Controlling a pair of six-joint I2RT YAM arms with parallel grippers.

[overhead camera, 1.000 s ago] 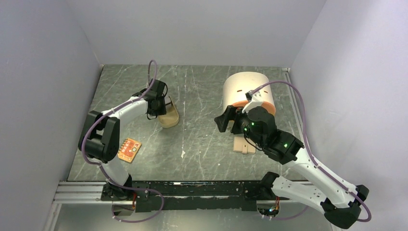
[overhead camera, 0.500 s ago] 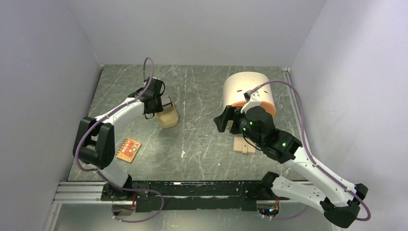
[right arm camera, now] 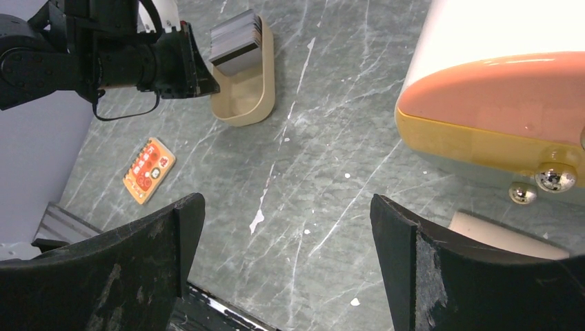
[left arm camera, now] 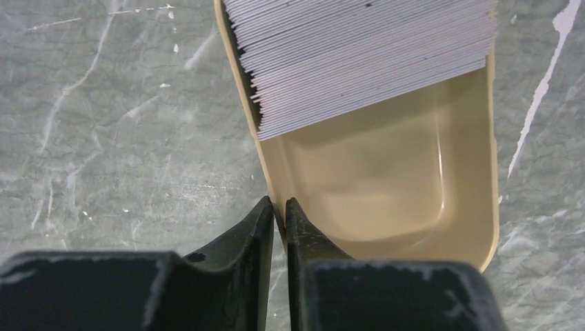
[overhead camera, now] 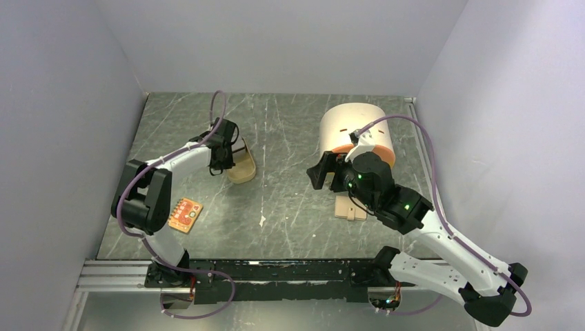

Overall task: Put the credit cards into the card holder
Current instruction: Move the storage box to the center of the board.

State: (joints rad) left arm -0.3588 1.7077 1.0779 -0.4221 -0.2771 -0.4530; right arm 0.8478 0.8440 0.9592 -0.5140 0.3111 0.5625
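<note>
A stack of whitish-grey credit cards (left arm camera: pixel 359 55) stands on edge in the far end of an oval tan tray (left arm camera: pixel 483 172). My left gripper (left arm camera: pixel 278 207) is shut on the tray's left rim, one finger inside the wall and one outside. From above, the left gripper (overhead camera: pixel 226 164) sits at the tray's (overhead camera: pixel 243 171) left side. The beige card holder (overhead camera: pixel 348 209) lies flat at centre right, partly hidden under my right arm. My right gripper (overhead camera: pixel 319 172) hovers open to the holder's left with nothing between its fingers. In the right wrist view the right gripper (right arm camera: pixel 286 207) is over bare table and the card holder (right arm camera: pixel 510 238) shows at the lower right.
A large cream rounded box with an orange front (overhead camera: pixel 355 127) stands at the back right, just behind the card holder. An orange-red dotted piece (overhead camera: pixel 185 214) lies at the near left beside my left arm's elbow. Grey walls close in the table on three sides.
My left gripper's fingers have closed onto the tray's rim, and the left arm's elbow swung out left and back again. The right arm has stayed still.
</note>
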